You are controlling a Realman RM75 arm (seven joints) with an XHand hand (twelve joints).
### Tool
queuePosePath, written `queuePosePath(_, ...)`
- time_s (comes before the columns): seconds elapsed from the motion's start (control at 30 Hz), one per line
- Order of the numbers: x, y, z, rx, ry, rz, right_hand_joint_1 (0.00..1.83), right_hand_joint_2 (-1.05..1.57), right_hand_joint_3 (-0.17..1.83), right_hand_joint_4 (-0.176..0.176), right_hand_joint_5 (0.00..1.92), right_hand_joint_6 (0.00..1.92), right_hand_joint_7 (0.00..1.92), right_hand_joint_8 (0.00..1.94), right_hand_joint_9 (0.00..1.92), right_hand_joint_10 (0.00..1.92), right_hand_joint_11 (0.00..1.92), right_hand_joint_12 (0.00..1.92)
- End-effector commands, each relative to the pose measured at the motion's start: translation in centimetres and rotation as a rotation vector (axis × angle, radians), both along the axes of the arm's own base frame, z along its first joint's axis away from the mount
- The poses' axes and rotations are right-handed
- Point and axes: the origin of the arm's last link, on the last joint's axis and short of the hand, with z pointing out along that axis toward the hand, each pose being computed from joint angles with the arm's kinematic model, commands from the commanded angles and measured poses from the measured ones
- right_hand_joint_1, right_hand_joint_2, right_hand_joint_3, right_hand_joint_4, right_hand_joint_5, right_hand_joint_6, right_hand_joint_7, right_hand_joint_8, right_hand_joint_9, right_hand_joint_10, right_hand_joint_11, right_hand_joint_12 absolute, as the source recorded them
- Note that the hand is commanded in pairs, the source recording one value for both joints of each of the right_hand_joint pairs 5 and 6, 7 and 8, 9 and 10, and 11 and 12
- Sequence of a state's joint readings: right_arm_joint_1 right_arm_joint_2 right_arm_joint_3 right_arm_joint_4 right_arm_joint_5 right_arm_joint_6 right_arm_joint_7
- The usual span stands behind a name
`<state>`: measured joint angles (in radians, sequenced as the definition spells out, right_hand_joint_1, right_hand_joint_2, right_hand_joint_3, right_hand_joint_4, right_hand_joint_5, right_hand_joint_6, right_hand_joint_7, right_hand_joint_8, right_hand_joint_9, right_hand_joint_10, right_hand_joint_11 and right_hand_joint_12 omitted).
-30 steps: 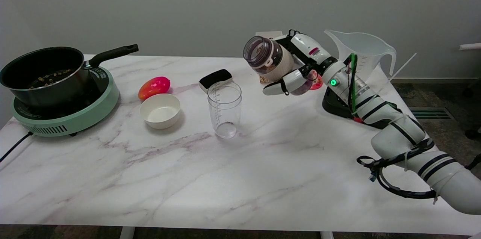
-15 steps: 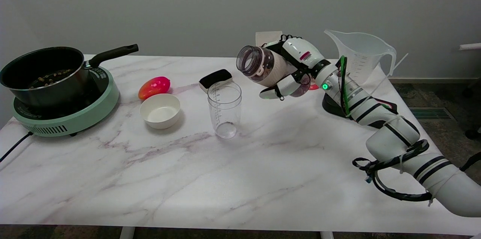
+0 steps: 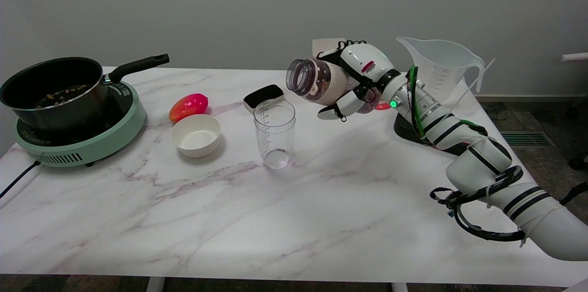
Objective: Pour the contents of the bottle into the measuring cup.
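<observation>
Setting: white marble-pattern table [image 3: 229, 218] in front of a plain grey wall.
Landmark: clear measuring cup [image 3: 274, 133], upright near the middle of the table, looking empty.
Bottle: bottle [image 3: 317, 81] with no cap, in the air up and to the right of the measuring cup, tilted almost flat, its open mouth turned left toward the cup; brown bits show inside, and the mouth is not over the cup rim.
Robot hand: right robot hand [image 3: 356, 78] grasps the bottle around its body, fingers wrapped on it, arm coming from the lower right.
Behind the cup: black-and-white sponge [image 3: 263, 96], just beyond the rim.
Left of the cup: white bowl [image 3: 195, 135] near it; red-orange mango-like fruit [image 3: 188, 106] behind the bowl.
Far left of the cup: black saucepan [image 3: 53, 90] on a green hotplate [image 3: 87, 143].
Far right of the cup: large translucent jug [image 3: 443, 71] on a black base.
</observation>
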<state>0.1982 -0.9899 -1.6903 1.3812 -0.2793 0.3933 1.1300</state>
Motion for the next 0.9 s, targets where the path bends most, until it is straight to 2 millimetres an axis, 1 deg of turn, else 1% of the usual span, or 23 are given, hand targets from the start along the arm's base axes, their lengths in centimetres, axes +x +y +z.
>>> queuePosePath(0.03, 1.1, -0.4, -0.5, -0.001, 0.121, 0.042, 1.30, 1.48, 0.49, 0.000, 1.91, 1.91, 1.69, 1.69, 1.57, 1.57, 1.29, 1.29)
queuePosePath(0.4, 1.8, -0.3, -1.0, 0.009, 0.183, 0.070, 1.35, 1.40, 0.55, 0.000, 1.89, 1.89, 1.67, 1.67, 1.55, 1.55, 1.28, 1.28)
queuePosePath(0.9, 1.8, -0.2, -2.0, 0.026, 0.267, 0.087, 1.36, 1.38, 0.59, 0.000, 1.90, 1.90, 1.67, 1.67, 1.55, 1.55, 1.28, 1.28)
